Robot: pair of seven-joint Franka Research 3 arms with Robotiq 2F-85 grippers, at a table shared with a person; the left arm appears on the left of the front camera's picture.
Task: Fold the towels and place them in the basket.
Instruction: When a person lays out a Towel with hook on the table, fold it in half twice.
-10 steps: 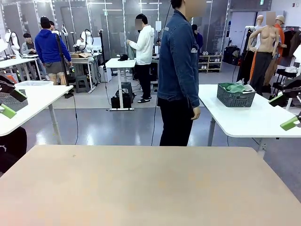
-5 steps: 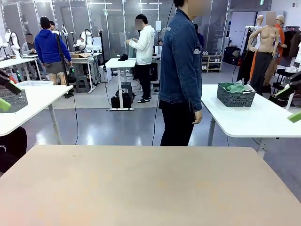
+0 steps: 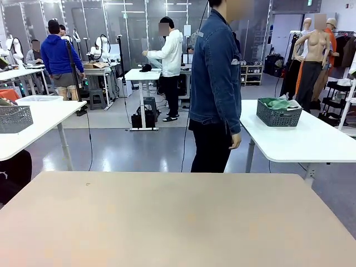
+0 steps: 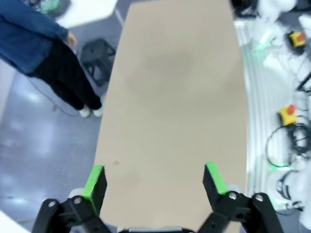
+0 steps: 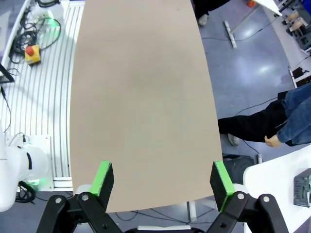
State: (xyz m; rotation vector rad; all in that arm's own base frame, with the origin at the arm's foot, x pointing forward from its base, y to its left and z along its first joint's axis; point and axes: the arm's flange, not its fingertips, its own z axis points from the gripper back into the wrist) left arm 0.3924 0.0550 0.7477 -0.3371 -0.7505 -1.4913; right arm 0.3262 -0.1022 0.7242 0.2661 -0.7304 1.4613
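Left gripper (image 4: 153,175): released, jaws spread wide with nothing between them, hung above the tan table (image 4: 180,97).
Right gripper (image 5: 162,171): also released and empty, above the same table, looking down its length.
Basket (image 3: 278,117): stood on a white side table (image 3: 303,143) beyond the tan table, at the right of the front view, well apart from both grippers.
Towels (image 3: 276,103): green cloth lay bunched in the basket, rising a little above its rim; how many, I could not tell.
Person (image 3: 216,83): in a denim jacket and dark trousers, stood side-on at the tan table's far side, one hand (image 3: 236,141) hanging just beside the side table's edge.
Second basket (image 3: 14,118): grey lattice, on another white table at the left.
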